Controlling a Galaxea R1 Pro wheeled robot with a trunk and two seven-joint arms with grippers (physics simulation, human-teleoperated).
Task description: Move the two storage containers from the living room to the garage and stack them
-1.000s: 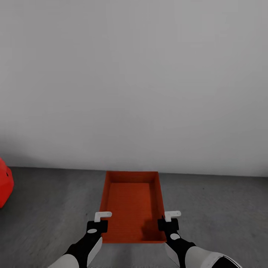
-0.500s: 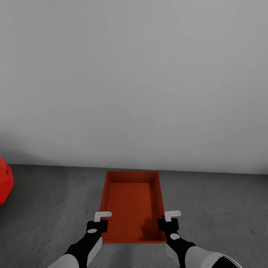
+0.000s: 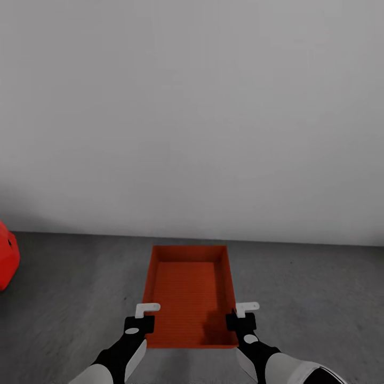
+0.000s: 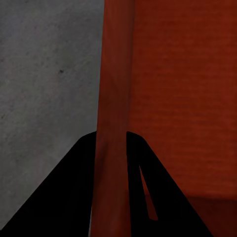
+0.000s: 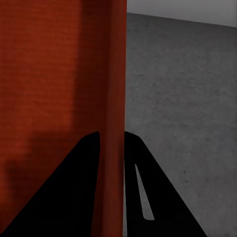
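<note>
Container (image 3: 188,290): clamped by left end effector (image 3: 143,316) and right end effector (image 3: 243,314), one side wall each. Floor line (image 3: 298,242) sits higher than before: garage wall nearer; set-down pending.

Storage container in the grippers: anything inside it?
Nothing visible inside the storage container: bare ribbed bottom, with a shadow in the corner nearest the right gripper. The left gripper clamps the opposite wall. What lies under it is hidden.

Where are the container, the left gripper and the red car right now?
storage container (image 3: 188,288): head view, on its ribbed inside bottom.
left gripper (image 3: 143,316): head view, at the fingertips on the container's left wall.
red car (image 3: 6,261): head view, on the body at the left edge.
</note>
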